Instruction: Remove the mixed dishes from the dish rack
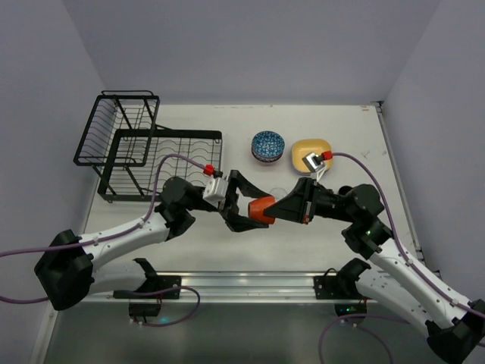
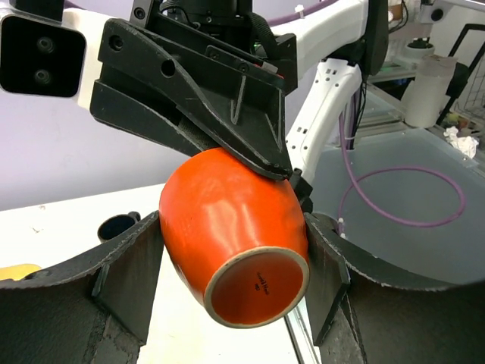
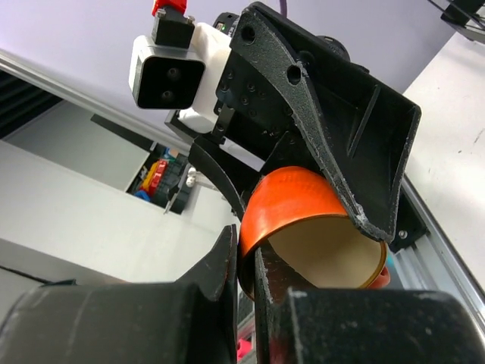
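White worktop (image 1: 250, 258) under grey walls, dish rack (image 1: 121, 144) back left; from above, the orange mug (image 1: 263, 210) hangs over the near middle, shared by both arms, which fold inward until their fingers meet; I reckon a pull by either before the other lets go could twist it loose. Left wrist view: the left claw (image 2: 231, 303) clamps the mug's belly, base tilted toward the lens; right wrist view: the right claw (image 3: 244, 265) is pinched shut on the thin rim.
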Available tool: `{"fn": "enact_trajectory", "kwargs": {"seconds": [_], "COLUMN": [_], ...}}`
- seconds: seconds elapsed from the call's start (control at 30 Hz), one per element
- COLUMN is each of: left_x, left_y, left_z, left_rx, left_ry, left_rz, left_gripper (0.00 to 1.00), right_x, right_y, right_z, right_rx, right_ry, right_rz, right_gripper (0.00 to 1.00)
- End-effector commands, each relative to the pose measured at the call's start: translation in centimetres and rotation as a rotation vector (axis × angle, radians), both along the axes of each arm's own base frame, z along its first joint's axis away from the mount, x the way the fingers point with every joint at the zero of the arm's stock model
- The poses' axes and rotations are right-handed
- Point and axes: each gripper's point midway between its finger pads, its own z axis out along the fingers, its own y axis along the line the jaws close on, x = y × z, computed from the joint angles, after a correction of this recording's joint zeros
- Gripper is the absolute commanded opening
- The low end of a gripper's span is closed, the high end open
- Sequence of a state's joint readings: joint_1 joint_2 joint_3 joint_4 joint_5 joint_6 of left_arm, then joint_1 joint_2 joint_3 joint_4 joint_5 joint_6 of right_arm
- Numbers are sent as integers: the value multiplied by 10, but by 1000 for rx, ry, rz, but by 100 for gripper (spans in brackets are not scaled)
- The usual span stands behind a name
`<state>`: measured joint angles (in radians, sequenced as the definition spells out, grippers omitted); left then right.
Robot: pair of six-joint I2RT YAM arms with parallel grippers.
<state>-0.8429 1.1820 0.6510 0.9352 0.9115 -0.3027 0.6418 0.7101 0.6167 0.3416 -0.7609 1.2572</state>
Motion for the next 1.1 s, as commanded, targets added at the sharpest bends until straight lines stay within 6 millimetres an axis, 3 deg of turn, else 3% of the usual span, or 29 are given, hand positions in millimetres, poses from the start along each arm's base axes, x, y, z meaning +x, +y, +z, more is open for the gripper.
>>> {"fn": "enact_trajectory", "kwargs": {"seconds": [0.0,0.03,0.07,0.1,0.13,0.17,0.2,0.23,0.27,0.33,0.37,0.4,0.43,0.47,0.5,0.53,0.57,0.6,0.67,0.7,0.73,0.77,0.8,0.83,1.07], "left_x": [-3,2,12,15,20,38,47,79,92,117,132,132,132,130,125,122,115,109,100,95,93,90,87,86,79], "left_y": [-1,-1,-3,0,1,2,8,18,33,65,102,123,140,166,181,192,206,215,230,238,244,249,252,254,245], "left_z": [27,28,21,24,24,14,17,22,-4,-22,-50,-47,-53,-65,-60,-58,-65,-58,-59,-52,-53,-54,-50,-56,-47], "left_rx": [-66,-67,-36,-45,-38,12,23,28,148,225,313,303,316,350,327,324,366,344,376,343,345,354,329,332,250], "left_ry": [-33,-15,22,-5,8,75,73,132,227,343,455,495,525,568,588,601,609,610,587,581,576,549,536,531,491], "left_rz": [0,34,88,121,153,257,333,528,653,891,1117,1203,1280,1398,1437,1470,1512,1517,1535,1539,1552,1556,1545,1550,1446], "left_gripper": [40,61,93,100,100,100,100,100,100,100,100,100,100,100,100,100,100,100,100,100,100,100,100,100,100], "right_x": [3,3,4,5,6,10,15,25,32,54,63,70,76,93,98,104,120,125,133,142,144,145,149,147,147], "right_y": [-3,-4,-5,-7,-9,-11,-13,-19,-24,-32,-35,-39,-40,-34,-34,-31,-27,-27,-19,-18,-8,-5,-2,9,60], "right_z": [18,20,20,18,21,21,7,18,0,-1,-6,-24,-17,-38,-52,-49,-68,-79,-81,-102,-97,-103,-123,-121,-171], "right_rx": [21,22,17,-1,-6,-31,-100,-116,-216,-314,-374,-469,-502,-598,-669,-693,-777,-833,-896,-994,-1013,-1056,-1134,-1138,-1218], "right_ry": [-115,-124,-147,-142,-159,-211,-181,-217,-233,-251,-294,-259,-279,-270,-238,-245,-228,-209,-226,-191,-206,-192,-163,-176,-118], "right_rz": [-49,-58,-74,-94,-111,-145,-177,-259,-295,-410,-437,-451,-464,-453,-440,-443,-444,-442,-435,-439,-437,-428,-409,-393,-253], "right_gripper": [0,0,0,0,0,0,0,0,0,0,0,0,0,0,0,0,0,0,0,0,0,0,0,0,0]}}
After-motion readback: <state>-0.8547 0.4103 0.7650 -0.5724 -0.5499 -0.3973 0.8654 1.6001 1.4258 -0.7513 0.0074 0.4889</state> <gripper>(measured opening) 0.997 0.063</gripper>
